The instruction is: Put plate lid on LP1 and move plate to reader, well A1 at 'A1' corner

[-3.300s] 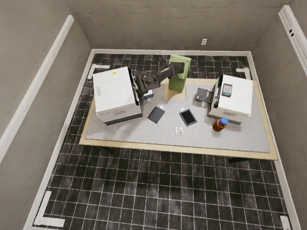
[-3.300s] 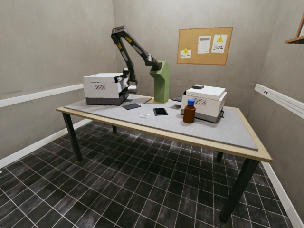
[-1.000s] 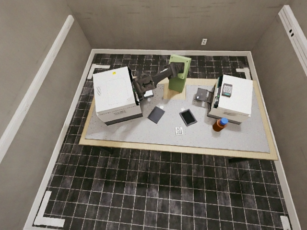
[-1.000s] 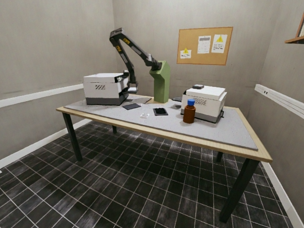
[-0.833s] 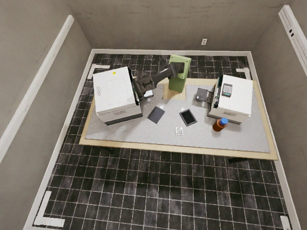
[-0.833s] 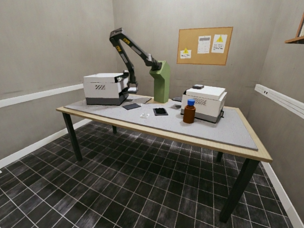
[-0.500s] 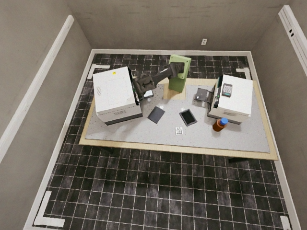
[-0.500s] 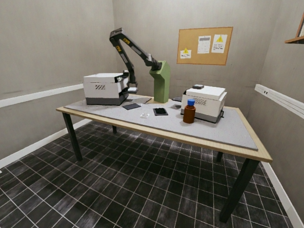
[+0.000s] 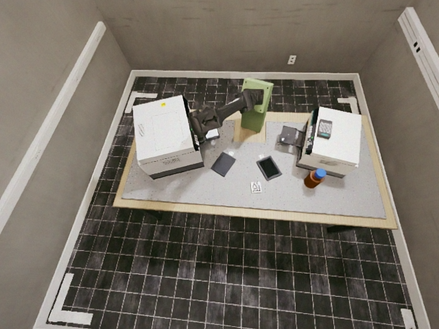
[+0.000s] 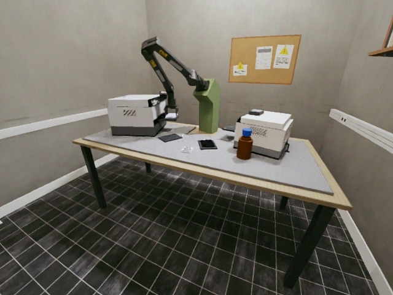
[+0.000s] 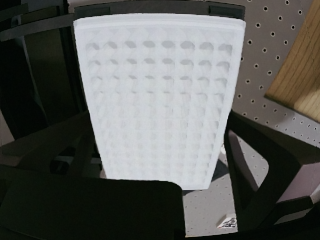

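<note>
White plate (image 9: 212,133) (image 10: 171,116) (image 11: 160,90) is sitting at the front of the reader (image 9: 162,131) (image 10: 136,110), over its dark stage. Can't tell whether it's fully seated. Wells are showing in rows from the wrist; can't tell if a clear lid is on top, and A1 isn't readable.

End effector (image 9: 207,136) (image 10: 171,113) (image 11: 159,117) is straddling the plate, fingers spread wide along its two long sides. Can't tell if they're pressing on it or standing loose.

Arm (image 9: 230,107) (image 10: 163,76) is reaching over from the green pedestal (image 9: 253,120) (image 10: 209,110), elbow high, last links pointing down.

Dark flat pad (image 9: 223,164) (image 10: 170,137) is lying near the reader. Framed pad (image 9: 278,173) (image 10: 207,148) with black middle is lying beyond it, toward the dispenser (image 9: 335,141) (image 10: 263,129). Can't read the position names. Small marked card (image 9: 256,187) (image 10: 187,149) is lying nearer the tabletop's (image 9: 212,211) (image 10: 202,174) front edge.

Dispenser's dark stage (image 9: 291,135) (image 10: 229,127) is sticking out with no plate on it. Amber bottle (image 9: 313,179) (image 10: 244,147), blue cap on, is standing upright just beside that machine. Small keypad (image 9: 324,128) (image 10: 256,112) is resting on its top.
</note>
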Tool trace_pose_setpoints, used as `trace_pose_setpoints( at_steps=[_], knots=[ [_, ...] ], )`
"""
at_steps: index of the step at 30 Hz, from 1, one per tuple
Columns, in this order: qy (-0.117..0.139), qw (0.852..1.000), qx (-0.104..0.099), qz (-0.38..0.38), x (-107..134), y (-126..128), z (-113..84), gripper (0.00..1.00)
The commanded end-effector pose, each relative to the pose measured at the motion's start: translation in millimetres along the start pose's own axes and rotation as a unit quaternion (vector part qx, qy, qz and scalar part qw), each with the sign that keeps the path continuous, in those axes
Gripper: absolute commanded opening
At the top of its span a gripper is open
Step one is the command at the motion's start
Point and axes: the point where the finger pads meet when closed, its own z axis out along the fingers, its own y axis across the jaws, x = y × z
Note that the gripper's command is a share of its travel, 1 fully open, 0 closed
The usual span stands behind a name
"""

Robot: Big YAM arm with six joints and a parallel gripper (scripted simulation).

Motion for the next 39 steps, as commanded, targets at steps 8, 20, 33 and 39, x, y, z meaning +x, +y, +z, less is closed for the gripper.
trace_pose_setpoints(
  at_steps=[8, 20, 33, 39],
  knots=[
    [0.004, 1.000, 0.001, -0.007, 5, 2, 7.1, 0.86],
    [-0.006, 1.000, -0.012, 0.003, -3, 12, -5.0, 0.86],
    [-0.007, 1.000, -0.002, 0.015, -8, -5, -2.5, 0.86],
    [-0.007, 1.000, 0.000, 0.016, -8, -9, -2.3, 0.86]
  ],
)
